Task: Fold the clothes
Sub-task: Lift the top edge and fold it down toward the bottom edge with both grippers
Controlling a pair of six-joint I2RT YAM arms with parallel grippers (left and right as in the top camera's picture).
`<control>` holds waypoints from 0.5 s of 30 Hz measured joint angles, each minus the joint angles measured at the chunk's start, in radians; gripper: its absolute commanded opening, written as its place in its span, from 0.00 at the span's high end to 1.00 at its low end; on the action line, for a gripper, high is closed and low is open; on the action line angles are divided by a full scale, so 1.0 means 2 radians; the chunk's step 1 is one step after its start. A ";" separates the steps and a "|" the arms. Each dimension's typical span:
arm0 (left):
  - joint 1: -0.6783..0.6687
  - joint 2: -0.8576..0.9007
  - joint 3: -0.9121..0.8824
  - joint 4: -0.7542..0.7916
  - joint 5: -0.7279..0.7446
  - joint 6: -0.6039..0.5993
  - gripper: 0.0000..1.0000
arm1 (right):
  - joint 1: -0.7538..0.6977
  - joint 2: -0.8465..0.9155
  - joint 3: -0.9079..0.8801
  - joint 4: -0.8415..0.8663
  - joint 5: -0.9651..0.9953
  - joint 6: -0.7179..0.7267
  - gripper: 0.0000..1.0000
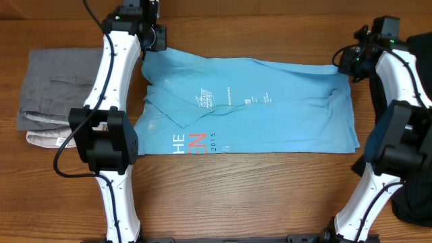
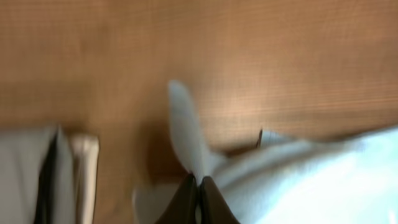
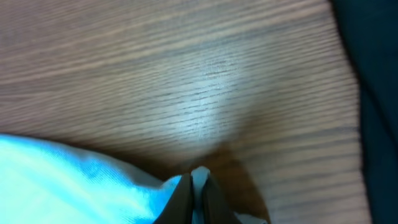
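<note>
The light blue T-shirt (image 1: 256,111) lies across the middle of the wooden table, partly folded over, with small white logos up and red-and-white lettering near its front left edge. My left gripper (image 1: 150,42) is shut on the shirt's back left corner; in the left wrist view the cloth (image 2: 298,174) is pinched between the closed fingers (image 2: 198,186). My right gripper (image 1: 345,62) is shut on the back right corner; the right wrist view shows blue fabric (image 3: 74,180) clamped in the fingers (image 3: 198,183).
A stack of folded grey and white clothes (image 1: 48,88) lies at the left of the table. A dark cloth (image 1: 415,196) sits at the right edge. The arm bases stand at the front left and front right.
</note>
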 measured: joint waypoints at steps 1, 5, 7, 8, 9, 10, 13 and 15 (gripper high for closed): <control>0.000 -0.002 0.000 -0.026 0.000 -0.006 0.96 | -0.002 -0.006 0.001 -0.016 0.000 0.002 0.96; 0.000 -0.002 -0.002 -0.097 -0.005 -0.031 0.96 | -0.018 -0.012 0.002 -0.064 -0.005 0.011 0.96; 0.000 -0.002 -0.002 -0.118 -0.009 -0.044 0.96 | -0.031 -0.012 0.002 -0.085 -0.013 0.013 0.96; 0.000 -0.002 -0.002 -0.129 -0.011 -0.051 0.96 | -0.039 -0.012 0.002 -0.094 -0.017 0.015 0.96; 0.000 -0.002 -0.002 -0.135 -0.011 -0.057 0.96 | -0.046 -0.012 0.002 -0.102 -0.019 0.015 0.96; 0.000 -0.002 -0.003 -0.143 -0.012 -0.063 0.96 | -0.052 -0.012 0.002 -0.110 -0.022 0.015 0.96; 0.000 -0.002 -0.003 -0.159 -0.018 -0.083 0.96 | -0.068 -0.012 0.002 -0.136 -0.026 0.017 0.96; 0.000 -0.003 -0.003 -0.177 -0.024 -0.097 0.96 | -0.073 -0.012 0.002 -0.148 -0.027 0.017 0.96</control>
